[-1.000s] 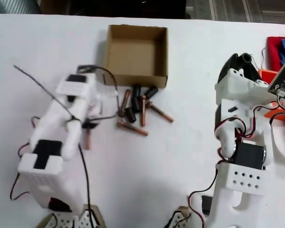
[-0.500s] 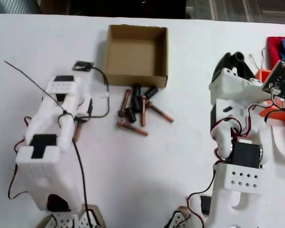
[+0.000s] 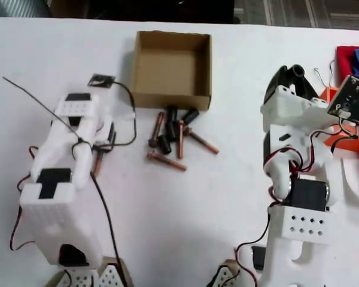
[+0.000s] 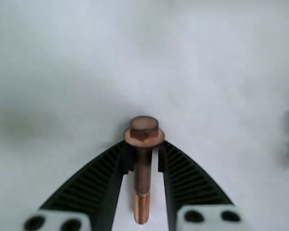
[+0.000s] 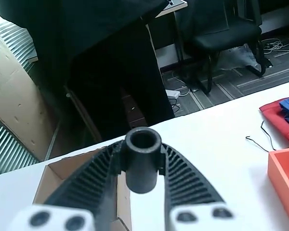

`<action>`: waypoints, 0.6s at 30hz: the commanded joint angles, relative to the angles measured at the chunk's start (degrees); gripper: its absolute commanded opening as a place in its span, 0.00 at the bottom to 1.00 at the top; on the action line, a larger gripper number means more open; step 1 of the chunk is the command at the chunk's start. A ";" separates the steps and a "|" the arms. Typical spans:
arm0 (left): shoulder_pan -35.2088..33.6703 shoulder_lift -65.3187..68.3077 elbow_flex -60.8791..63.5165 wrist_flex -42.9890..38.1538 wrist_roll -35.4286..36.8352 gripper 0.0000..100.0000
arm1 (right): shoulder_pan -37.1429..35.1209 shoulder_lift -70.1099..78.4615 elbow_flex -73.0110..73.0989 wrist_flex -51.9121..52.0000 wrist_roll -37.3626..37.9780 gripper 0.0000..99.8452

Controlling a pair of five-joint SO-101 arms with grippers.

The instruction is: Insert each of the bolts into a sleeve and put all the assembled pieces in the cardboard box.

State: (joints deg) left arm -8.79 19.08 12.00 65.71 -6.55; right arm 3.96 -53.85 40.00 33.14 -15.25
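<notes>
While no bolt sits in a sleeve yet, we see one copper bolt (image 4: 142, 178) pinched by its shank in the left gripper (image 4: 144, 150), its hexagonal head poking out past the tips and its threaded end pointing back toward the wrist. It is held to the left of the cardboard box (image 3: 172, 98), nearer the arm bases than the box's near wall; we cannot tell whether it touches the table (image 3: 185, 215). One black sleeve (image 5: 143, 166) is clamped in the right gripper (image 5: 141, 153), well to the right of the box, with its open bore standing clear of the jaws. We judge that this leaves the mouth free for a bolt to enter, and that each arm holds one half of a pair so the two can meet somewhere in front of the box. The loose bolts and sleeves (image 3: 176, 139) lie in a small heap just beside the box's near wall, close to where they must end up. Nothing lies inside the box. Farther right of the box than the right gripper, an orange tray (image 3: 341, 122) sits at the table's edge.
</notes>
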 commanded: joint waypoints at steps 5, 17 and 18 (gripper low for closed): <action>-0.18 -21.45 20.97 -15.21 -0.18 0.12 | -0.31 -0.57 -1.93 -1.45 0.09 0.02; -0.97 -23.12 28.79 -27.78 -0.53 0.12 | -0.31 -0.57 -1.85 -1.45 0.09 0.02; -1.58 -20.84 26.07 -24.97 -0.53 0.12 | -0.31 -0.57 -1.85 -1.45 0.09 0.02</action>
State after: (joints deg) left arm -8.79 -5.19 43.91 35.30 -7.08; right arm 3.96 -53.85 40.00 33.14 -15.25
